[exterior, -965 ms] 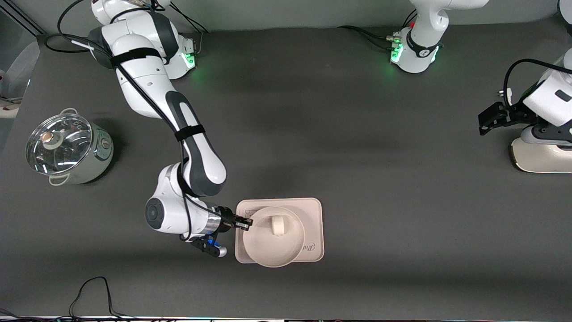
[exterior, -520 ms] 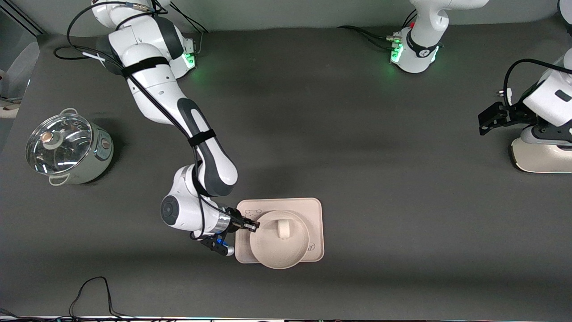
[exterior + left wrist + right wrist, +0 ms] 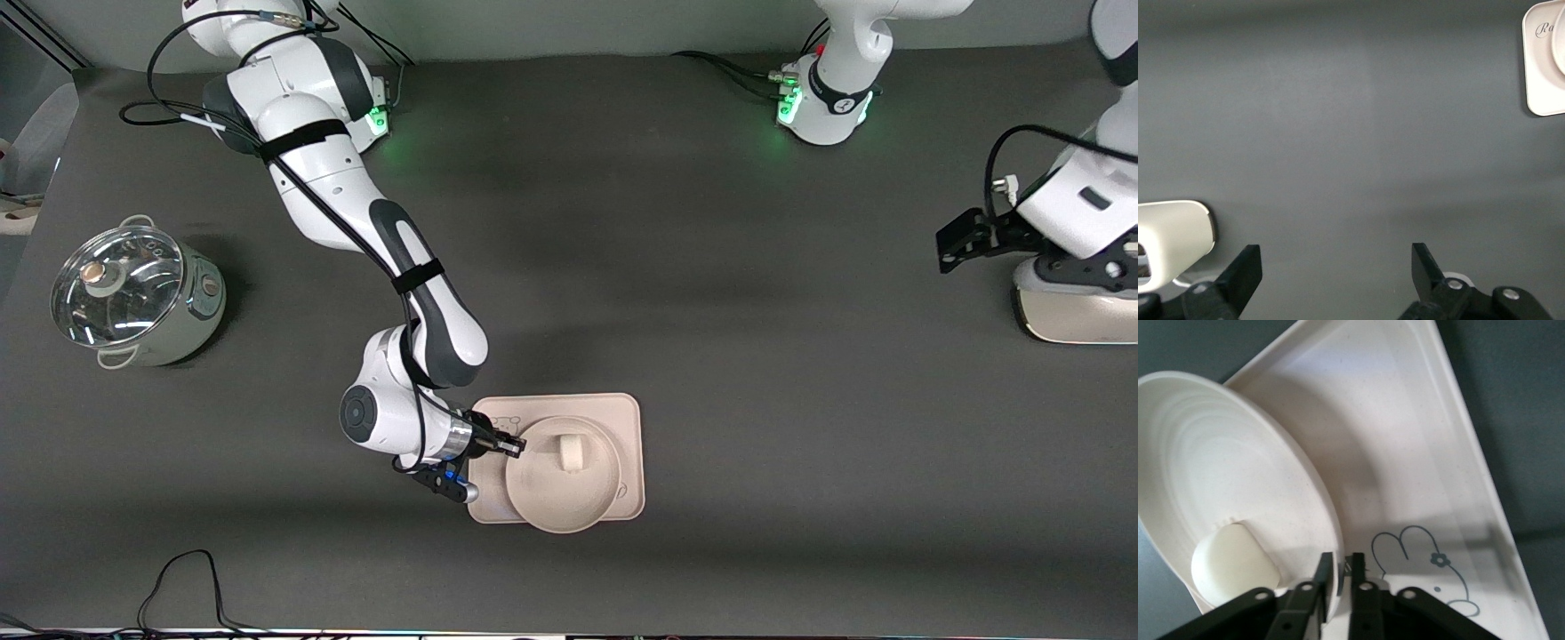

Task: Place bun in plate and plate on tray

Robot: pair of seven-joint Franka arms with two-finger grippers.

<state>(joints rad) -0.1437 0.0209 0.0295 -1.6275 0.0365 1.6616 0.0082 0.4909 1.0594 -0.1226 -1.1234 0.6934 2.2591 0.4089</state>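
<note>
Tray (image 3: 627,418) lettering mostly under plate (image 3: 562,498).

Both arms are glossy white shells with dark grey joint sections, black cables strapped along the right arm by black bands, and green lights glowing at their bases. The right hand (image 3: 509,443) is black beyond a silver wrist ring, with a small blue light beneath; the left hand (image 3: 1337,270) has black, wedge-shaped fingers (image 3: 1245,273).
</note>
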